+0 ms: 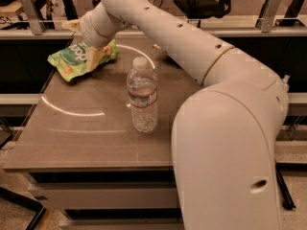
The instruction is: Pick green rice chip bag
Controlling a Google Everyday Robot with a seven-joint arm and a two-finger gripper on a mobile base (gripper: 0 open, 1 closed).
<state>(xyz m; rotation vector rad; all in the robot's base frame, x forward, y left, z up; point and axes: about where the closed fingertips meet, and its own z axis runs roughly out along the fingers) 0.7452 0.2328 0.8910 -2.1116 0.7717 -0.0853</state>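
The green rice chip bag (72, 61) lies at the far left corner of the table, light green with a darker oval and white lettering. My gripper (92, 51) reaches over the bag's right end from above, at the end of the long white arm (158, 28). The fingers sit over the bag's right part and both show beyond the wrist. The right edge of the bag is partly covered by the gripper.
A clear water bottle (142, 97) with a white cap stands upright mid-table, just right of the bag. The brown table (72, 138) has a front edge near me. A rail and black shelving run behind it. My arm's large elbow fills the right side.
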